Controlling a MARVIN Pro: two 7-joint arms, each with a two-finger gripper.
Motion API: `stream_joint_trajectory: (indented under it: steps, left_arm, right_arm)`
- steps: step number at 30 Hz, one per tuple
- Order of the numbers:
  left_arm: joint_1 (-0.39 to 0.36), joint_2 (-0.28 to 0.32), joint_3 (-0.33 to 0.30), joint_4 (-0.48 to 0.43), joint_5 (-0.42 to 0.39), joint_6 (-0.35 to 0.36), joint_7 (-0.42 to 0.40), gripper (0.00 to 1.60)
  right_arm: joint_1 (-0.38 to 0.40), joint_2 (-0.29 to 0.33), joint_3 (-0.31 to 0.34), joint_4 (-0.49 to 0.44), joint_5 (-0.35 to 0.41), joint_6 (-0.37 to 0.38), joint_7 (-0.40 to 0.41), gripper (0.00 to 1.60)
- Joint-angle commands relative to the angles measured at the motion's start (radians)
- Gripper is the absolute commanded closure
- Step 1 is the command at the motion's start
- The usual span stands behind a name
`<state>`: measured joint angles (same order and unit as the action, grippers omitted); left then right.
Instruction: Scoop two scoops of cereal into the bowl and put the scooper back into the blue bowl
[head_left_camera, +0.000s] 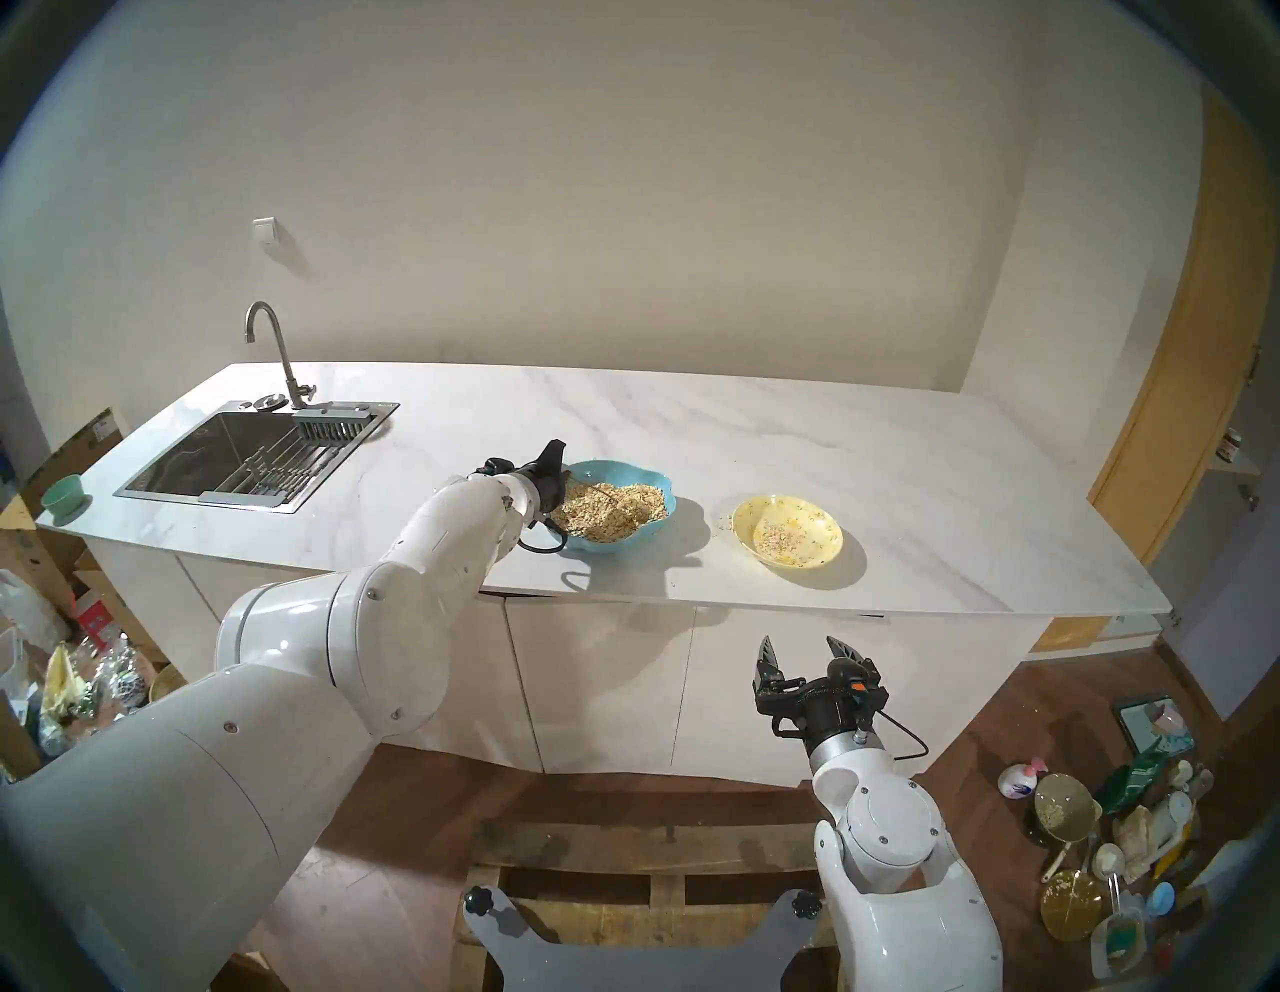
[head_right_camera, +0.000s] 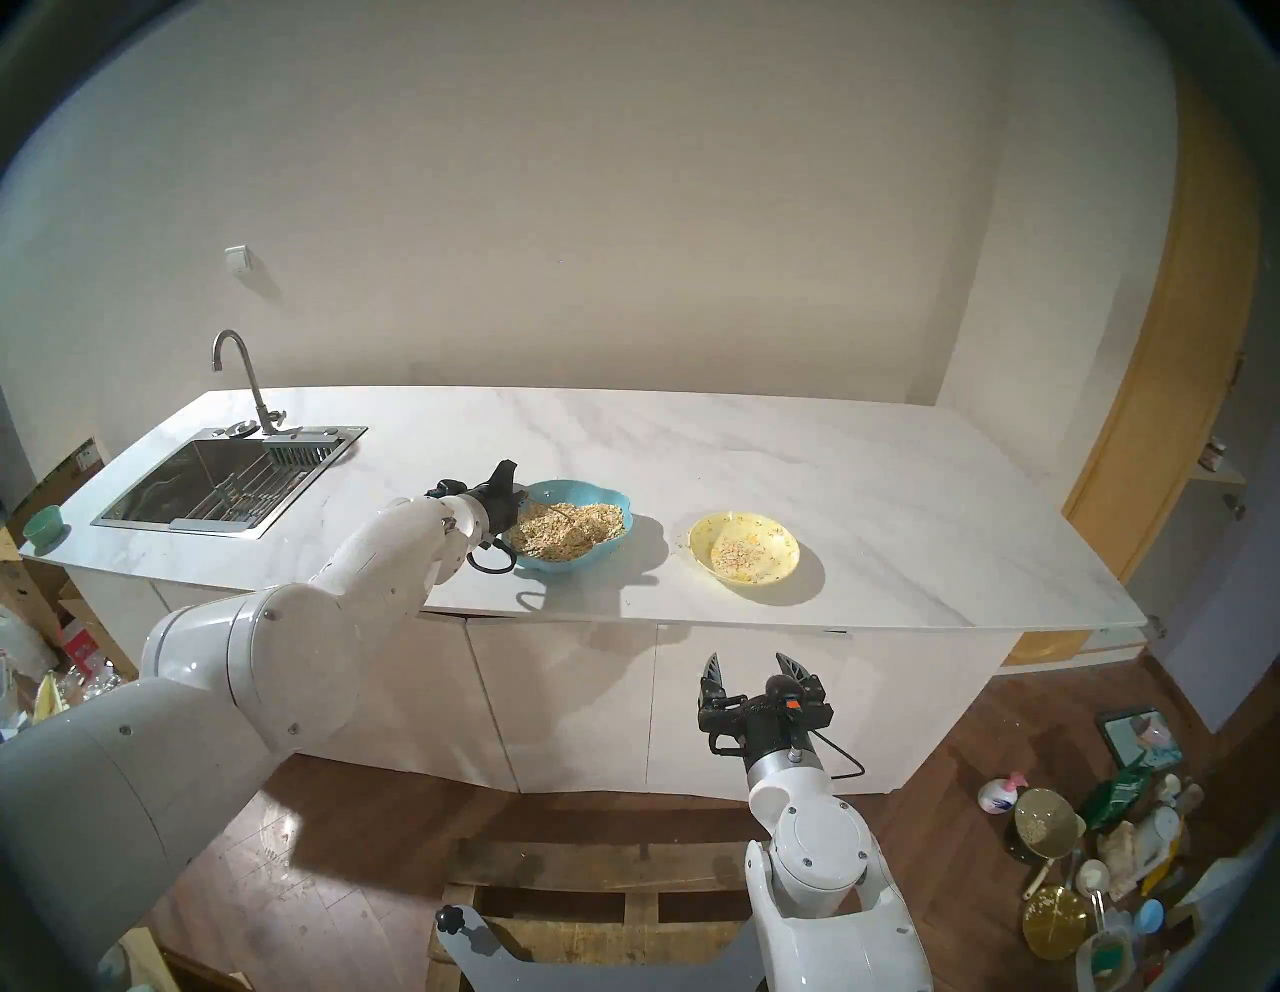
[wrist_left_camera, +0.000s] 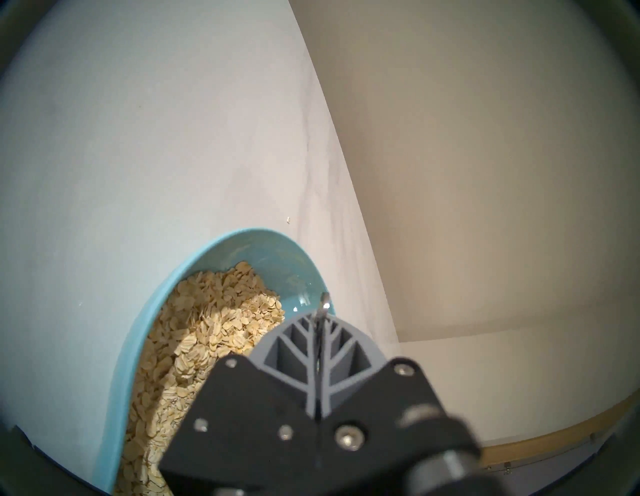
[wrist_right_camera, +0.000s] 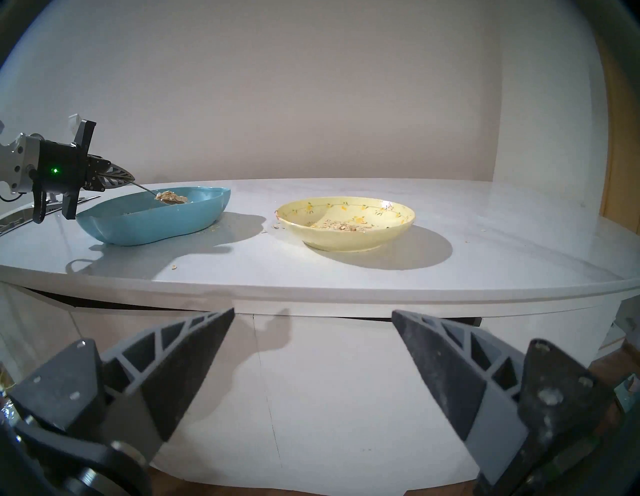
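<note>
Your left gripper is pinching the spoon over the blue bowl.

Its fingers are pressed together on the thin handle, and the spoon head, loaded with oat flakes, sits inside the blue bowl, which is still heaped with cereal. To the right, apart from it on the white counter, your yellow bowl holds a thin scatter of flakes, with a few spilled beside it. Your right gripper hangs in front of the counter edge, fingers spread wide, holding nothing.
</note>
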<state>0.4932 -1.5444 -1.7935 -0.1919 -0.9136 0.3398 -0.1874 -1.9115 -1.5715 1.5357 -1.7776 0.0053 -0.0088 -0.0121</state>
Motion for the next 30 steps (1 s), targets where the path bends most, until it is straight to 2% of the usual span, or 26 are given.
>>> stream_joint_trajectory:
  steps: [1, 30]
  left_arm:
    - [-0.061, 0.002, 0.003, -0.024, 0.001, 0.002, -0.016, 1.60]
    - [-0.119, -0.051, 0.053, -0.025, 0.029, -0.006, -0.014, 1.60]
  right_arm:
    - [0.006, -0.001, 0.000, -0.025, 0.000, -0.006, -0.001, 0.00]
    - [0.007, -0.001, 0.000, -0.023, 0.000, -0.006, -0.001, 0.00]
